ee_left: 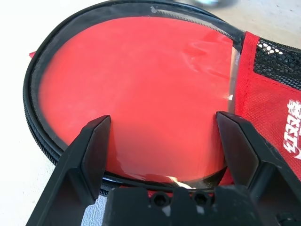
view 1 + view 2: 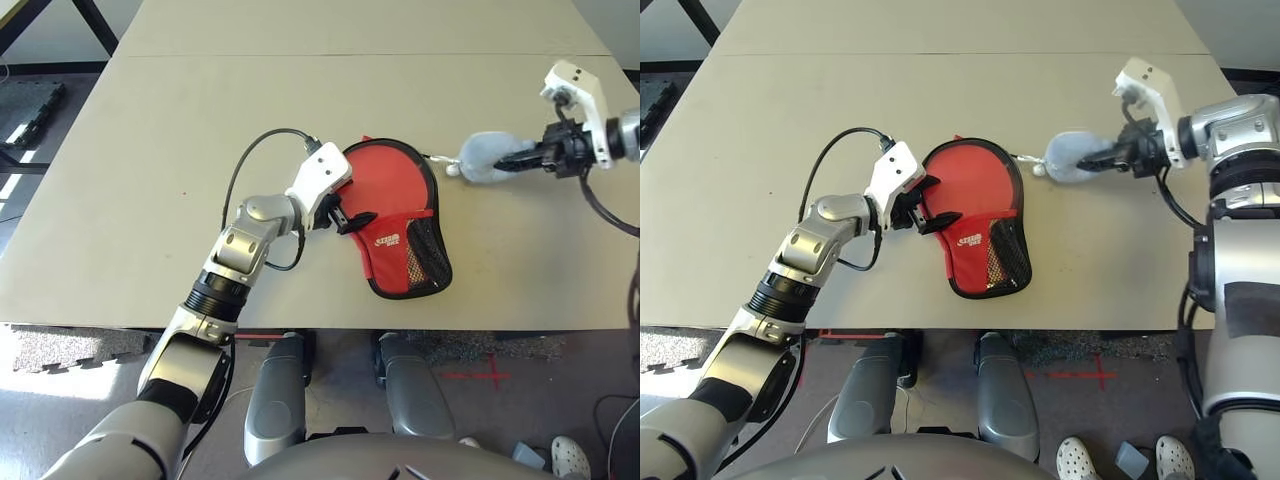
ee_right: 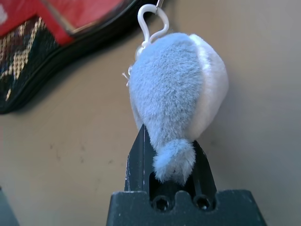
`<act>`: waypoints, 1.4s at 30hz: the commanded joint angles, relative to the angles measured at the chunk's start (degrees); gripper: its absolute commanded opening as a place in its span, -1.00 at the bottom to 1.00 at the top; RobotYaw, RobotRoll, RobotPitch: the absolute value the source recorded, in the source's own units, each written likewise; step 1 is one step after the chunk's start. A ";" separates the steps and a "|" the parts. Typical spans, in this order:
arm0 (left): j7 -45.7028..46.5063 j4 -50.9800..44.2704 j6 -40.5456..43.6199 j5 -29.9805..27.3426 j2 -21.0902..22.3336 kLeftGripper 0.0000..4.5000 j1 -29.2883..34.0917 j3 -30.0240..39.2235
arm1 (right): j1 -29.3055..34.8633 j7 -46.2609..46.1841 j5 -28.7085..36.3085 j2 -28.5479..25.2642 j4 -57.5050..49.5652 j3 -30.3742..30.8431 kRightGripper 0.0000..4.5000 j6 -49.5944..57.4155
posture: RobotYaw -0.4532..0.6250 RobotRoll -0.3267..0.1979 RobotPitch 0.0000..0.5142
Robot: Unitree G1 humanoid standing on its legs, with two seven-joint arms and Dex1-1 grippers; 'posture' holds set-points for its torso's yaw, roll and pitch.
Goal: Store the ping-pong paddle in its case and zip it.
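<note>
Beige and bare, the flat tabletop [image 2: 150, 200] carries everything, with a seam line running across its far part. Near the middle, toward the near edge, lies the paddle-shaped red fabric case with black trim and a black mesh pocket [image 2: 395, 225]. Its round end points away from the robot and slightly to its left; its narrower mesh end, with the small white logo, points toward the near edge, so its long axis runs roughly far-to-near. Inside the round end sits the round red rubber-faced ping-pong paddle [image 1: 141, 94], its face up and ringed by the case's black zipper edge, which is zipped shut there; the handle is hidden under the red flap.

At the case's left side, the left gripper [image 2: 345, 215] has its two black fingers spread wide, straddling the rim of the round end without clamping it.

Just beyond the case's far right edge, a small fluffy grey-and-white plush pouch with a white plastic clip [image 3: 176, 92] is pinched at its tail end between the closed fingers of the right gripper [image 2: 520, 160]. Its clip points toward the case.
</note>
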 commanded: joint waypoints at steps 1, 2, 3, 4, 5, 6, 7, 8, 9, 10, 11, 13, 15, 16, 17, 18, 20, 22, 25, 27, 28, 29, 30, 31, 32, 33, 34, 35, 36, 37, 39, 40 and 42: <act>-1.34 3.30 1.43 0.69 -0.42 1.00 1.61 -3.35 | 5.78 1.09 12.43 -6.75 -12.81 8.45 -0.99 6.48 | -0.29 0.25 -0.12; -1.44 3.57 1.35 0.69 -0.52 1.00 1.42 -3.43 | 7.57 1.09 15.96 -9.07 -16.69 10.58 -0.99 8.27 | -0.31 0.25 -0.12; -1.53 3.74 1.32 0.70 -0.58 1.00 1.29 -3.51 | 8.92 1.09 18.75 -11.11 -19.76 12.38 -0.99 9.72 | -0.31 0.25 -0.12; -1.63 3.90 1.27 0.70 -0.62 1.00 1.15 -3.57 | 10.16 1.09 21.15 -13.19 -22.58 14.21 -0.99 10.78 | -0.32 0.25 -0.12; -1.71 4.01 1.23 0.70 -0.65 1.00 1.05 -3.62 | 11.26 1.09 23.31 -15.16 -25.15 15.89 -0.99 11.53 | -0.32 0.25 -0.12; -1.76 4.14 1.20 0.69 -0.68 1.00 0.94 -3.63 | 12.38 1.09 25.47 -17.11 -27.76 17.44 -0.99 12.20 | -0.33 0.25 -0.12; -1.79 4.24 1.15 0.68 -0.70 1.00 0.87 -3.63 | 13.04 1.09 27.08 -18.48 -29.55 18.58 -0.99 12.65 | -0.33 0.25 -0.12; -1.83 4.40 1.08 0.69 -0.73 1.00 0.76 -3.63 | 14.49 1.09 29.53 -20.48 -32.73 19.79 -0.99 13.56 | -0.34 0.25 -0.12; -1.87 4.57 1.01 0.70 -0.76 1.00 0.64 -3.62 | 15.92 1.09 31.75 -22.23 -35.83 20.76 -0.99 14.43 | -0.34 0.25 -0.11; -1.90 4.70 0.95 0.70 -0.80 1.00 0.57 -3.64 | 17.53 1.09 33.98 -23.94 -39.34 21.47 -0.99 15.34 | -0.34 0.25 -0.11; -1.92 4.80 0.91 0.70 -0.85 1.00 0.51 -3.67 | 18.91 1.09 35.92 -25.39 -42.50 21.94 -0.99 16.30 | -0.34 0.25 -0.11; -1.95 4.94 0.88 0.68 -0.93 1.00 0.40 -3.69 | 21.03 1.09 38.77 -27.52 -47.49 22.31 -0.99 17.90 | -0.35 0.25 -0.11; -1.95 5.00 0.90 0.64 -0.98 1.00 0.33 -3.70 | 23.13 1.09 40.86 -29.35 -51.58 22.49 -0.99 18.85 | -0.35 0.25 -0.10; -1.95 5.03 0.90 0.63 -1.00 1.00 0.32 -3.70 | 24.38 1.09 41.81 -30.28 -53.66 22.56 -0.99 19.22 | -0.35 0.25 -0.10; -1.94 5.10 0.89 0.62 -0.99 1.00 0.29 -3.67 | 25.66 1.09 42.54 -31.07 -55.45 22.58 -0.99 19.42 | -0.35 0.25 -0.10; -1.91 5.19 0.87 0.63 -1.00 1.00 0.26 -3.66 | 27.12 1.09 43.07 -31.83 -57.30 22.58 -0.99 19.47 | -0.35 0.25 -0.10; -1.84 5.29 0.86 0.65 -1.03 1.00 0.24 -3.66 | 29.26 1.09 43.20 -32.18 -59.11 21.93 -0.99 19.48 | -0.35 0.25 -0.10; -1.80 5.34 0.89 0.64 -1.06 1.00 0.24 -3.63 | 30.14 1.09 42.87 -31.80 -59.27 21.01 -0.99 19.74 | -0.35 0.25 -0.10; -1.78 5.30 0.87 0.66 -0.99 1.00 0.28 -3.59 | 30.44 1.09 40.27 -28.98 -56.74 17.86 -0.99 19.86 | -0.35 0.25 -0.10; -1.86 4.52 1.14 0.38 -0.73 1.00 0.44 -3.30 | 29.03 1.02 38.80 -25.57 -52.92 14.32 -0.70 21.51 | -0.35 0.25 -0.12; -2.03 3.76 1.37 0.10 -0.46 1.00 0.57 -3.05 | 28.12 1.03 38.84 -24.48 -51.28 12.94 -0.57 22.85 | -0.35 0.25 -0.12; -2.30 2.81 1.58 -0.29 -0.12 1.00 0.71 -2.76 | 27.50 1.05 39.03 -23.88 -49.94 11.84 -0.45 23.49 | -0.35 0.25 -0.12; -2.62 1.54 2.02 -0.89 0.31 1.00 0.85 -2.35 | 27.07 1.07 39.89 -23.91 -48.84 11.10 -0.27 23.85 | -0.35 0.25 -0.13; -2.97 -0.20 2.84 -1.79 0.83 1.00 1.00 -1.64 | 26.81 1.09 40.75 -24.09 -47.42 10.35 -0.09 23.73 | -0.35 0.25 -0.13; -3.40 -2.40 4.03 -3.05 1.55 1.00 1.06 -0.50 | 26.42 1.09 41.10 -23.94 -45.07 9.22 0.05 23.13 | -0.34 0.25 -0.13; -3.66 -4.29 5.16 -4.14 2.13 1.00 1.12 0.57 | 26.05 1.09 41.25 -23.78 -42.82 8.34 0.25 22.74 | -0.33 0.25 -0.13; -3.71 -6.00 6.24 -5.09 2.69 1.00 1.12 1.62 | 25.69 1.09 41.93 -23.58 -40.62 7.39 0.41 22.79 | -0.32 0.25 -0.14; -3.66 -7.42 7.22 -5.98 3.19 1.00 1.11 2.47 | 25.21 1.09 42.59 -23.27 -38.54 6.64 0.58 23.29 | -0.31 0.25 -0.15; -3.55 -9.41 8.69 -7.51 3.77 1.00 1.10 4.06 | 24.57 1.09 43.19 -22.51 -35.50 5.36 0.73 23.87 | -0.31 0.25 -0.15; -3.40 -10.82 9.81 -8.64 4.17 1.00 1.09 5.12 | 24.07 1.09 43.55 -21.93 -33.34 4.56 0.91 24.19 | -0.30 0.25 -0.16; -2.98 -13.63 12.08 -11.27 5.05 1.00 1.01 8.01 | 22.79 1.09 43.22 -19.88 -28.37 2.01 0.98 24.66 | -0.28 0.25 -0.16; -1.66 -14.73 13.27 -12.81 5.61 1.00 0.84 11.07 | 21.45 -0.67 42.60 -17.34 -24.15 -1.09 0.98 24.16 | -0.27 0.25 -0.16; 2.22 -15.52 14.24 -14.93 6.28 1.00 0.64 17.46 | 19.89 -7.01 41.45 -12.36 -16.85 -7.60 0.98 20.09 | -0.24 0.25 -0.16</act>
